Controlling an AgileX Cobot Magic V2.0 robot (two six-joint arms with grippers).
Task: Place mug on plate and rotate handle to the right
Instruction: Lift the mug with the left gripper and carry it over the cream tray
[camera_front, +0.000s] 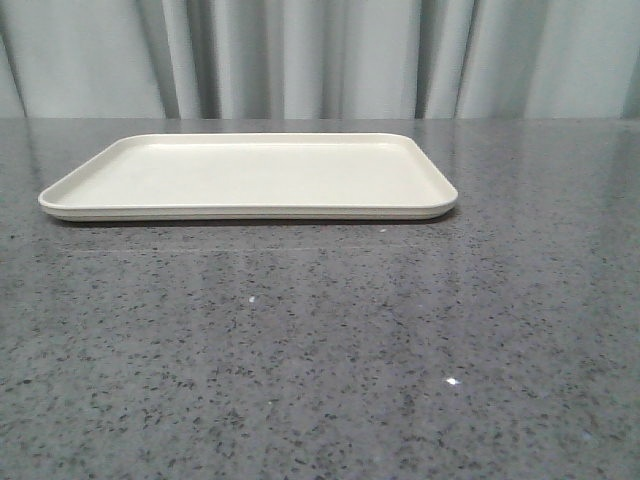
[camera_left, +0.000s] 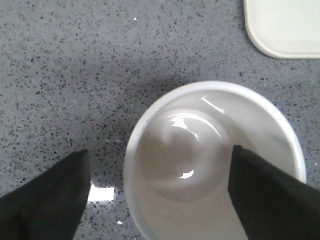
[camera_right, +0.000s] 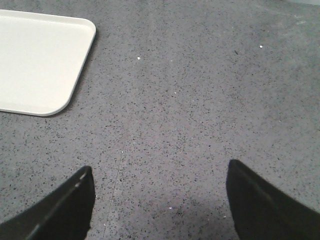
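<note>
A: Where is the mug (camera_left: 215, 165) sitting?

B: It is showing only in the left wrist view, seen from above, standing upright on the grey speckled table (camera_left: 75, 75). Its white rim and glossy inner floor are facing the camera. It is resting off the plate (camera_left: 285, 27), with a strip of bare table between the two.

A: Is the handle showing?

B: No, neither the handle nor the printed face is appearing from this angle, so the way it is pointing cannot be told.

A: What is the left gripper (camera_left: 160, 195) doing around the mug?

B: Its two dark fingers (camera_left: 50, 200) are standing spread wide. One is hanging outside the mug's wall, over the table; the other is overlapping the rim on the right side and reaching over the opening. Whether either is touching the mug cannot be told. The mug is not being clamped.

A: And the plate itself?

B: In the front view it is lying flat on the table, with nothing on it, before a pale curtain (camera_front: 320, 55).

A: And the right gripper (camera_right: 160, 200)?

B: Its fingers are also standing wide apart, holding nothing, hanging over bare table, with a corner of the plate lying well apart from them.
</note>
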